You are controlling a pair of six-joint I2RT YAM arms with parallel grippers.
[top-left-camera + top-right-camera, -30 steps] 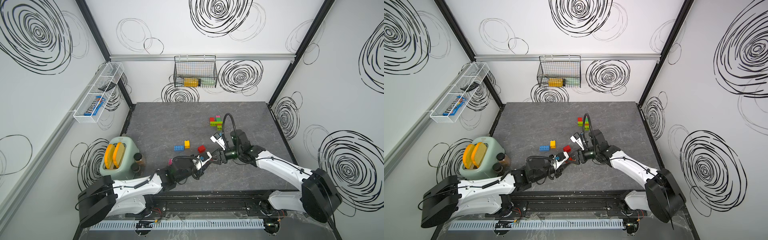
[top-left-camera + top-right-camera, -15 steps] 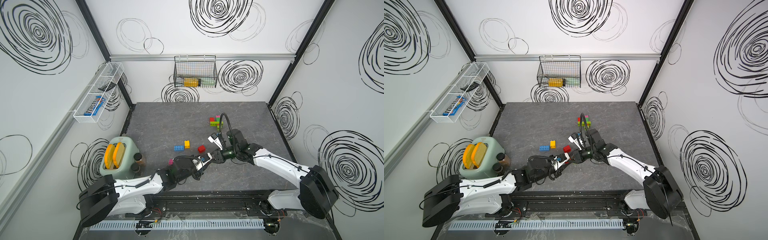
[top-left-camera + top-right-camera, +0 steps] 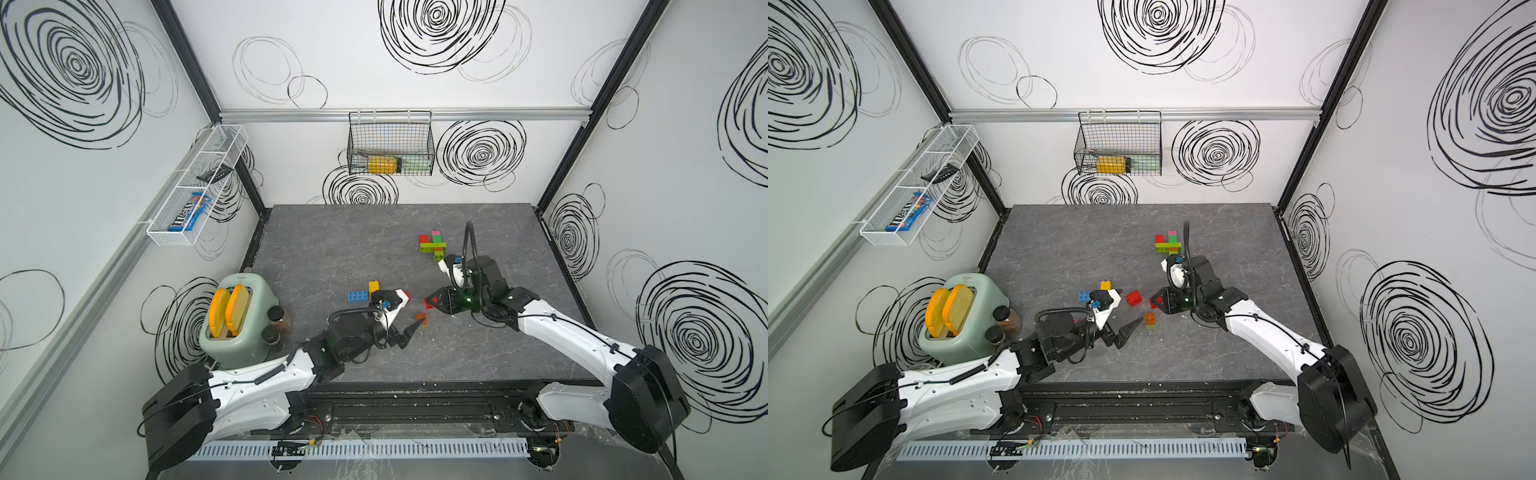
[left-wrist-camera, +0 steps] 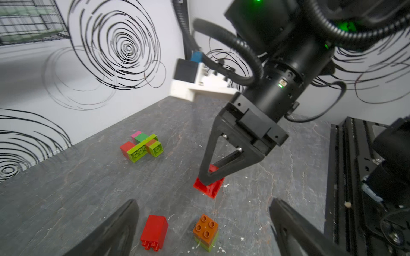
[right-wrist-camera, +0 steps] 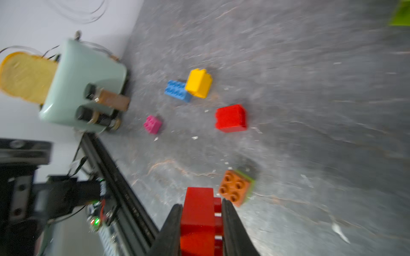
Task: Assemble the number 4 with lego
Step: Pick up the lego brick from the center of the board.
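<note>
The right gripper (image 5: 200, 205) is clamped on a red brick (image 4: 209, 187) low over the tabletop (image 3: 332, 249), the left gripper (image 4: 204, 201) stands wide beside an orange-topped brick (image 4: 205, 228), and the joined lego cluster (image 3: 433, 246) lies farther back.

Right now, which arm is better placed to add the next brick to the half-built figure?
Right: the right gripper holds a red brick and sits nearer the figure; the left gripper is open and empty.

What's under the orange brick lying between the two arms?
A lime green brick sits directly under the orange brick, stacked; only its side edges show. Its top and studs are covered by the orange one.
</note>
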